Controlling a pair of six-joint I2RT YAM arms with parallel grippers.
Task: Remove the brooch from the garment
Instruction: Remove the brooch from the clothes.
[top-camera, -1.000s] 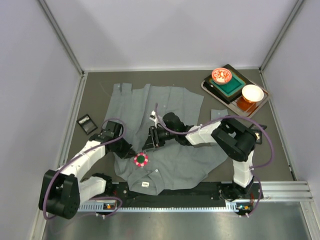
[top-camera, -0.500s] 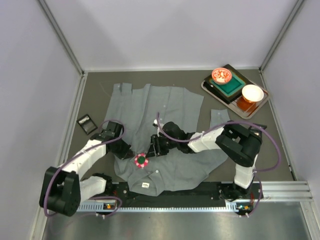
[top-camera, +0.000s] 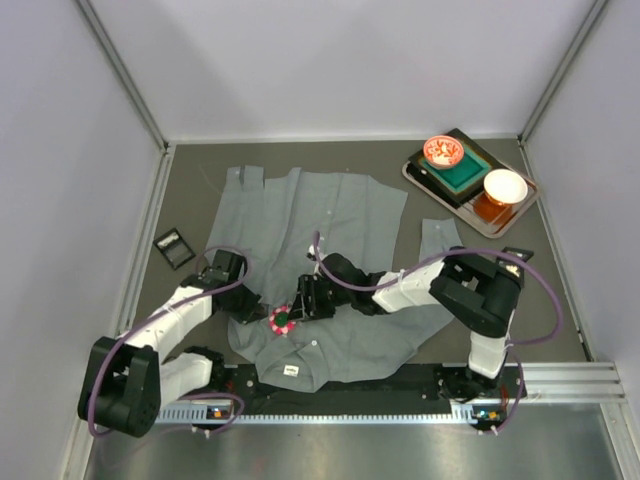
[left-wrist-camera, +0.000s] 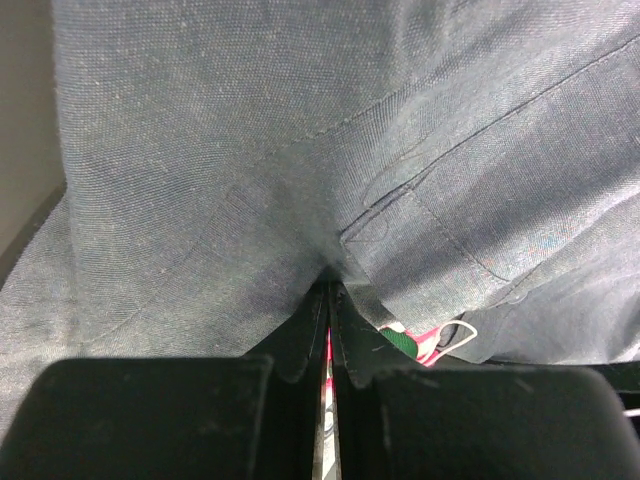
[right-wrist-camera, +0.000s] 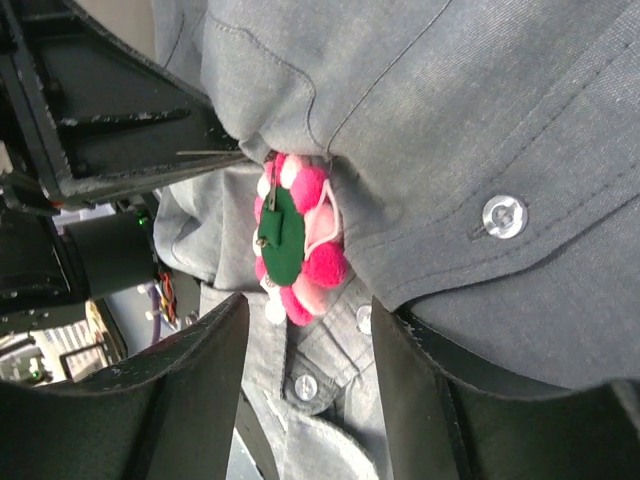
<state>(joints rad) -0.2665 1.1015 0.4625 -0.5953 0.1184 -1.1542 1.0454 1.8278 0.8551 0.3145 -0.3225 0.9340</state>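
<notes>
The grey garment (top-camera: 340, 215) lies spread over the table. A round brooch (top-camera: 283, 319) of pink and red balls with a green centre sits on it near the collar. My left gripper (top-camera: 252, 310) is just left of the brooch, shut on a raised fold of the garment (left-wrist-camera: 200, 150); the brooch (left-wrist-camera: 412, 343) peeks out to the right below that fold. My right gripper (right-wrist-camera: 308, 320) is open right beside the brooch (right-wrist-camera: 297, 240), which hangs just ahead of its fingertips without touching either finger. A pale button (right-wrist-camera: 503, 216) lies to the right.
A tray (top-camera: 420, 176) at the back right carries a red patterned bowl (top-camera: 443, 151), a white bowl (top-camera: 505, 185) and a green block (top-camera: 462, 170). A small black object (top-camera: 174, 248) lies left of the shirt. Walls close in on three sides.
My right gripper has slid nearer along the shirt up to the brooch, and its jaws have spread wider. The left gripper has tightened on the fold and shifted slightly nearer.
</notes>
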